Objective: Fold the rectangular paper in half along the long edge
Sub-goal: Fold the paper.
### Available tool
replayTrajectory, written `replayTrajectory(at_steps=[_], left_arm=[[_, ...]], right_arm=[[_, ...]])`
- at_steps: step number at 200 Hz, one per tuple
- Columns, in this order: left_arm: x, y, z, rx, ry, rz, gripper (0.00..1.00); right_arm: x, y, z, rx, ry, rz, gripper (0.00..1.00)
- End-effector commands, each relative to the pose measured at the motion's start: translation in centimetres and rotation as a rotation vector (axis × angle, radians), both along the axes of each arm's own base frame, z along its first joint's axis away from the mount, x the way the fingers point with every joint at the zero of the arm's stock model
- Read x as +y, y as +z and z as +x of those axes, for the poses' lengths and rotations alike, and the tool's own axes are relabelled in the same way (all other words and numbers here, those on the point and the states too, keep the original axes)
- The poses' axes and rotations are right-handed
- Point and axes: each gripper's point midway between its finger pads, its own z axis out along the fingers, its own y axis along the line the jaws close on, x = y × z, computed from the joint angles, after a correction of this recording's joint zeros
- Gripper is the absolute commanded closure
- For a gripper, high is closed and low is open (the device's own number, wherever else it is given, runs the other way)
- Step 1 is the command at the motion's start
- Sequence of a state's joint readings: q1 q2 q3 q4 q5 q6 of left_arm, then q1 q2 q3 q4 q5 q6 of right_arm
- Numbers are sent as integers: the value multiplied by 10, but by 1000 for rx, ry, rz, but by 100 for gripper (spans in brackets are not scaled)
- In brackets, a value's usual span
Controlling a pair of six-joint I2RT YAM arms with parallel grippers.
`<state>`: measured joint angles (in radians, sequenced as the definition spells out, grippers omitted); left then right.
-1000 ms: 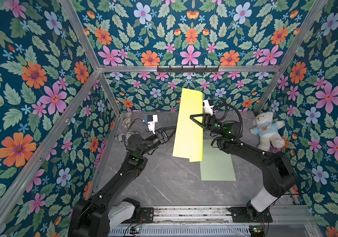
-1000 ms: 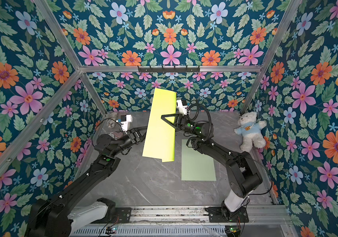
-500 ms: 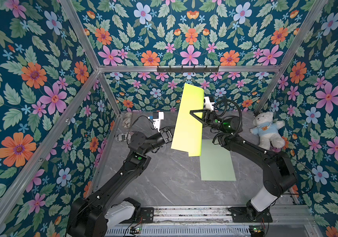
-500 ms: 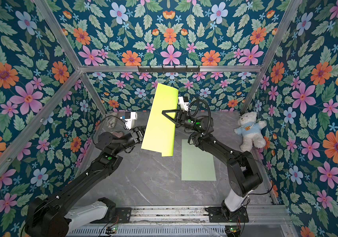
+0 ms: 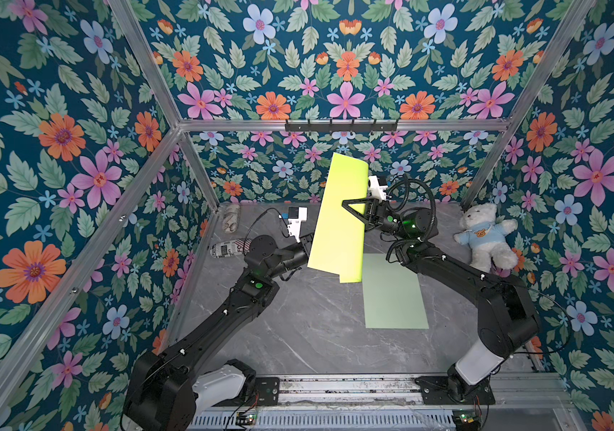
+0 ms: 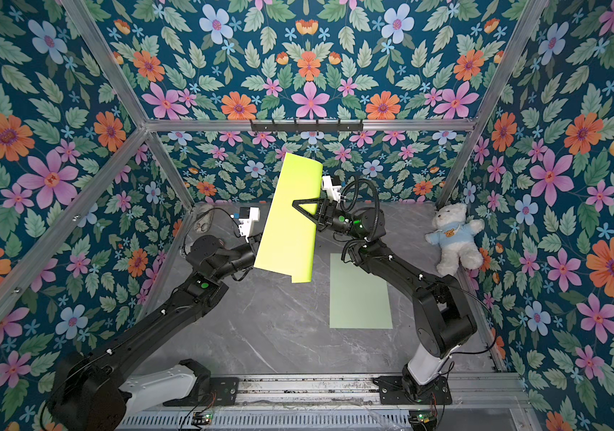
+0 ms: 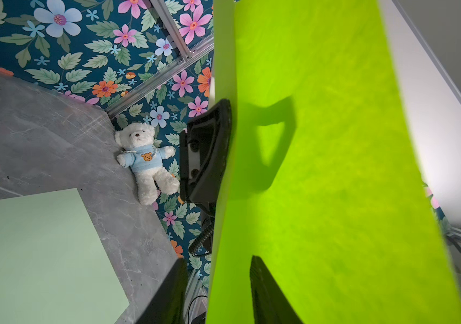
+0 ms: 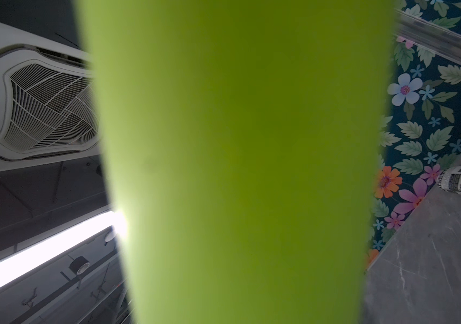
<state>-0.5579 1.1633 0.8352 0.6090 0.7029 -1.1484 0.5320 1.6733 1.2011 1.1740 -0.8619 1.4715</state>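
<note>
Above the far edge of the bench (image 5: 316, 321), the yellow-green paper (image 5: 335, 231) is pinched by the right gripper (image 5: 350, 207); clamping by the left gripper (image 7: 218, 259) cannot be told.

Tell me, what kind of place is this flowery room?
Probably a robot test booth: a left arm and a right arm bolted to a metal rail, inside flowered wall panels on an aluminium frame.
</note>
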Motion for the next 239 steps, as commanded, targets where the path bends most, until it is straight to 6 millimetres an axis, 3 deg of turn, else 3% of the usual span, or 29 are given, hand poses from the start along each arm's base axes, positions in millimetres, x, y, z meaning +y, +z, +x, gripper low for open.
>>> replayTrajectory(at_steps=[1,16,45,65,67,73,153,186,239], left_arm=[[-5,5,-3,-35,-9,1,59],[-9,3,-3,-33,-17,6,64],[-12,-3,-1,-22,-23,15,100],[-11,-3,0,-22,-12,22,100],[-11,-3,-1,-23,-11,23,100],[-10,-2,-1,-25,-7,27,100],[-5,-2,4,-49,48,93,100],[-7,-5,5,-44,44,99,100],[-5,-5,6,-51,59,118,100]], right_arm=[[-2,8,-5,-36,-2,17,57],[-2,10,-5,-38,0,22,57],[-2,10,-5,-41,-1,16,56],[1,3,-3,-41,-5,-14,54],[-3,13,-10,-63,-5,-4,54],[-4,16,-12,-74,-8,-7,53],[-2,-17,-13,-61,-39,-145,45],[-4,-18,-15,-62,-53,-150,47],[-9,-22,-18,-70,-86,-189,38]])
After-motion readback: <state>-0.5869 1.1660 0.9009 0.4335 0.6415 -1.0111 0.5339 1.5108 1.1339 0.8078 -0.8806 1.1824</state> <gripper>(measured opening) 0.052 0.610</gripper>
